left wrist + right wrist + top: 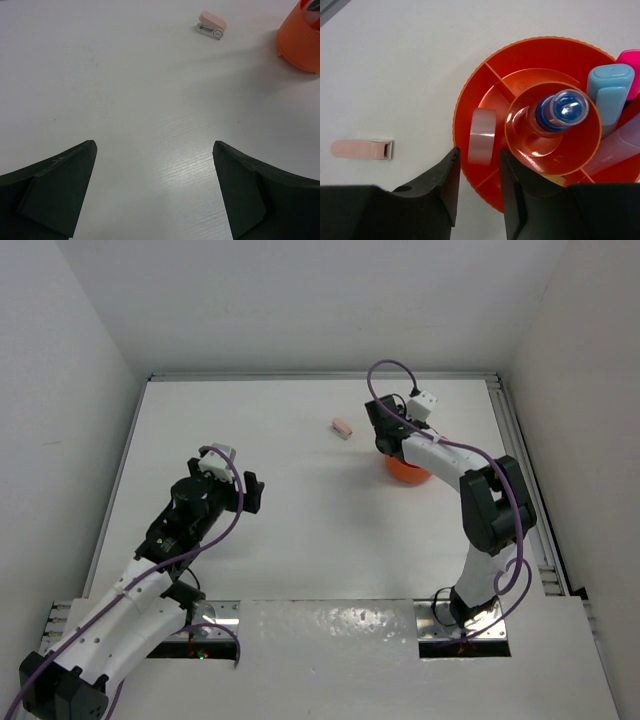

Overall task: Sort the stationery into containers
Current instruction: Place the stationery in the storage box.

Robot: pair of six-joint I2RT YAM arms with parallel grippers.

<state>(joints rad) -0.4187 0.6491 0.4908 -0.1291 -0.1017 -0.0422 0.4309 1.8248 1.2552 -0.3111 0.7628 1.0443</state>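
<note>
Nearly there! The orange tub (470,90) holds the blue-capped bottle (563,110) in its centre cup, the light blue tube (610,92) and pink marker (632,67) at two o'clock, and the tape ring (482,136) standing in the nine o'clock compartment. The right gripper (479,151) hangs over that ring, jaws narrowly parted and clear of it on both sides. One pink-and-white piece (342,427) lies loose on the table at ten o'clock from the tub. The left gripper (155,147) hovers gaping wide and empty. By my reckoning, that piece is the last job.
</note>
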